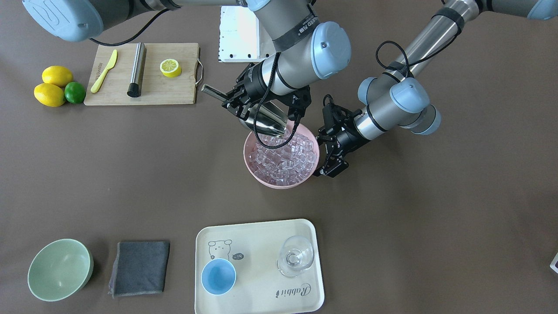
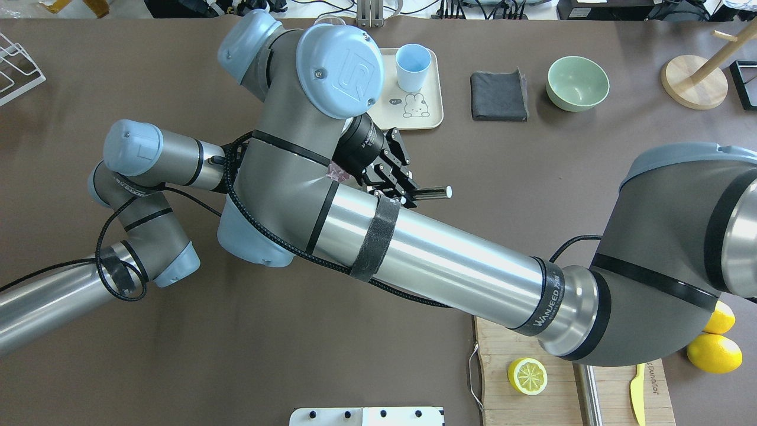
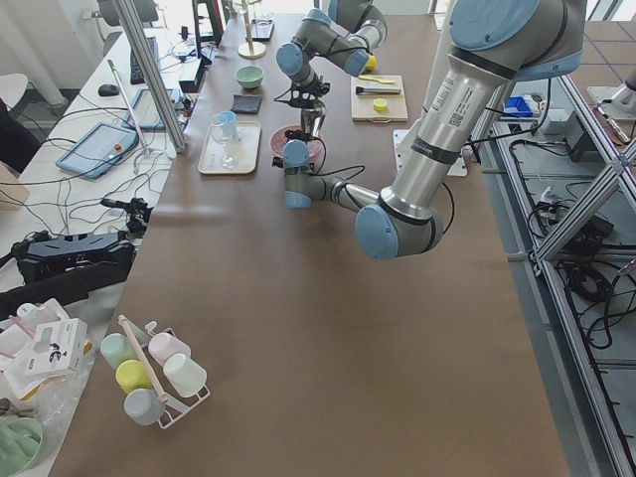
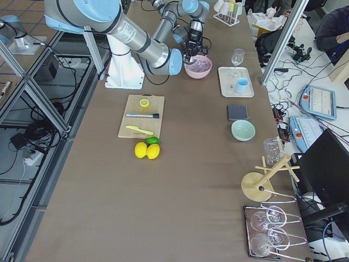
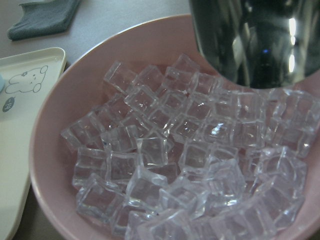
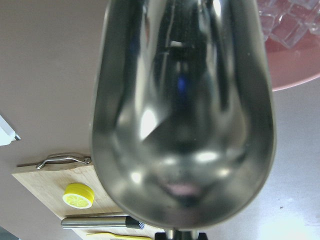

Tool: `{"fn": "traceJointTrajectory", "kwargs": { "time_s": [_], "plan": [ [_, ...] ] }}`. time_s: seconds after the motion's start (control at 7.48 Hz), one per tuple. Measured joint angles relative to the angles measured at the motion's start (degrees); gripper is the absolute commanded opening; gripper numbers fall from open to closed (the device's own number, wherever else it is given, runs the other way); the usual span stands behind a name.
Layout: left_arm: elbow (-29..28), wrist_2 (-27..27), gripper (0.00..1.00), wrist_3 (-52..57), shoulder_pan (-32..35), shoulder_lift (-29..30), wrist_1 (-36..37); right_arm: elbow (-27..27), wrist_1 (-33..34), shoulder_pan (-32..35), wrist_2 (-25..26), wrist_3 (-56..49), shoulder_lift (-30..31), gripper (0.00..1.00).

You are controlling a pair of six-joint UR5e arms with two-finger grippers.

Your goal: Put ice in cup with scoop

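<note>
Steel scoop: held by R gripper, jaws clamped on the tubular handle. Trough is empty per R wrist view.

Long axis: handle end high, toward robot's R side. Mouth low, tipped over the robot-side rim of the pink bowl.

Ice fills that bowl and lies directly ahead of and below the scoop lip. Lip-to-cube contact can't be confirmed.

Judgement: next stroke runs along that axis, fwd and down into the pile, then level the trough.

L gripper sits just beside the bowl rim on robot's L side. Gripping the rim vs. released: cannot tell.

Cup: upright, looks empty, on the tray. It is well apart from the scoop, beyond the bowl as seen from the robot. Only 1 arm carries the tool, so R arm makes the transfer.
</note>
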State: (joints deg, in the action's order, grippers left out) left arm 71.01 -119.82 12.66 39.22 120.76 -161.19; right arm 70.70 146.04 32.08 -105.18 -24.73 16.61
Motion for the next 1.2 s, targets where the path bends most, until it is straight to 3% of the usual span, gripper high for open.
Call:
{"fn": "traceJointTrajectory", "kwargs": {
  "time_s": [0.4, 1.2],
  "plan": [
    [0.00, 0.02, 0.97, 0.00, -0.02, 0.00, 0.00, -1.81, 0.67, 0.15, 3.02, -2.27, 1.80, 0.00],
    [0.00, 0.36, 0.97, 0.00, -0.02, 0.00, 0.00, -7.46, -2.06, 0.26, 3.41, 1.10, -0.48, 0.00]
  ]
}}
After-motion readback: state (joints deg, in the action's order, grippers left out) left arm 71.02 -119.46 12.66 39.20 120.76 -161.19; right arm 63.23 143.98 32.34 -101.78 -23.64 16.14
